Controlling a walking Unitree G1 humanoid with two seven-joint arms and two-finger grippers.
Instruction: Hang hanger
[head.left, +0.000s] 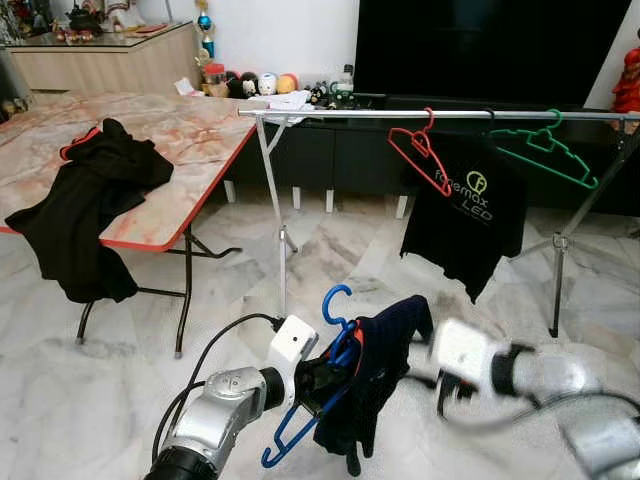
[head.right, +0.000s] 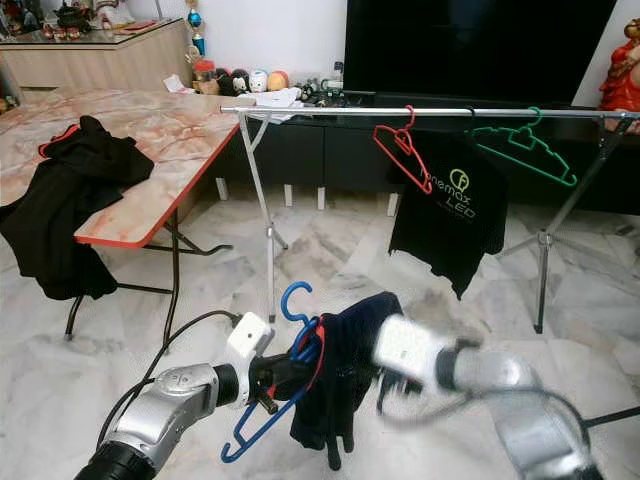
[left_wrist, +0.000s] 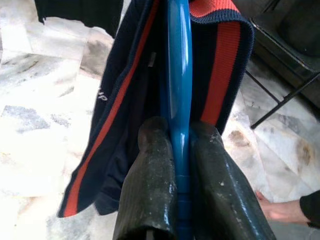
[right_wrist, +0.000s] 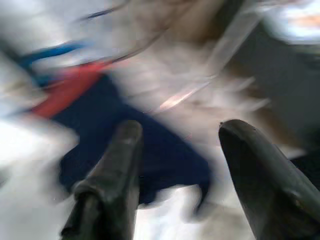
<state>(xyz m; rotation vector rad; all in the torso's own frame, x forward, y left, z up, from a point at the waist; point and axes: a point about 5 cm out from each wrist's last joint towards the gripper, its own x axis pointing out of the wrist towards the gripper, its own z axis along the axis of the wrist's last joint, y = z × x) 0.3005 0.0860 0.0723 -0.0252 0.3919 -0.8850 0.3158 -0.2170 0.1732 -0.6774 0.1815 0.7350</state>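
left gripper (left_wrist: 179, 150) clamped tight on the blue plastic hanger (head.left: 335, 345) with a navy red-striped shirt (head.left: 385, 365) draped over it; right gripper (right_wrist: 180, 150), blurry, fingers apart beside the shirt

On the black T-shirt (head.left: 462, 215) hanging from the silver metal clothes rail (head.left: 440, 115): a round yellow-green logo, then pale letters, roughly "enemax" with "LED" below. First letters hidden. Nothing else clear enough to read.

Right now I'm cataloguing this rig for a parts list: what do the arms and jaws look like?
Both arms are silver metal with rounded, jointed segments. The left arm has a white box-shaped wrist block and looping black cables. The left gripper has long, glossy black fingers. The right gripper also has black fingers, blurred.
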